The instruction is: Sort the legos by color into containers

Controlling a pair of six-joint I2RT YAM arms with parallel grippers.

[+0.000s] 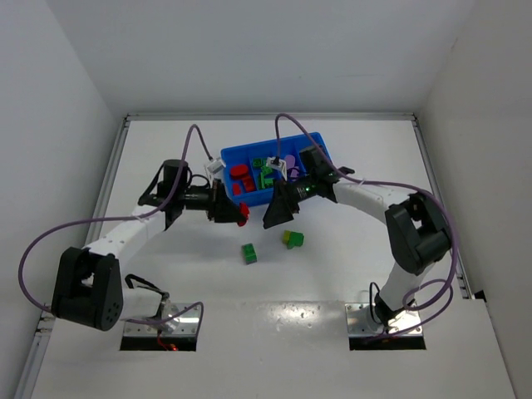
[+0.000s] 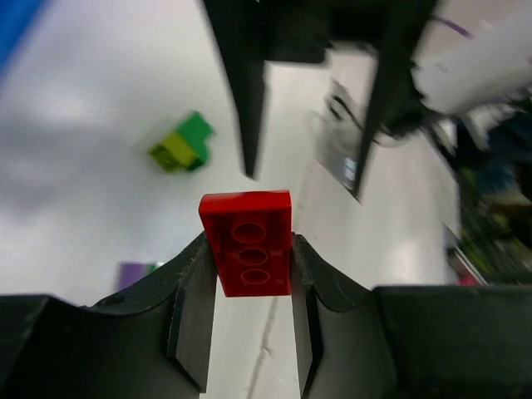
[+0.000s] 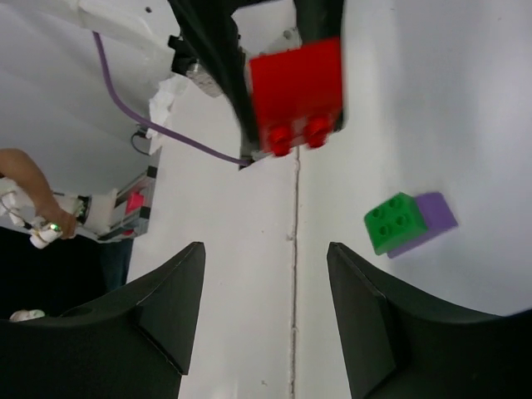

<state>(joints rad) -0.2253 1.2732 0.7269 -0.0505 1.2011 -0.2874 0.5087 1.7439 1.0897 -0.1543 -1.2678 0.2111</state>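
My left gripper (image 1: 238,213) is shut on a red brick (image 1: 243,213) and holds it above the table, just in front of the blue tray (image 1: 229,155). In the left wrist view the red brick (image 2: 247,245) sits between my two fingers. My right gripper (image 1: 274,214) is open and empty, facing the left one; its wrist view shows the red brick (image 3: 297,96) ahead of its open jaws (image 3: 266,249). A green-and-purple stack (image 1: 249,253) (image 3: 407,223) and a yellow-and-green stack (image 1: 292,239) (image 2: 181,145) lie on the table. The tray holds red, green and light purple bricks.
The tray's near wall is right behind both grippers. The right arm's elbow (image 1: 420,233) rises at the right. A purple cable (image 1: 50,237) loops at the left. Table edge rails run along both sides.
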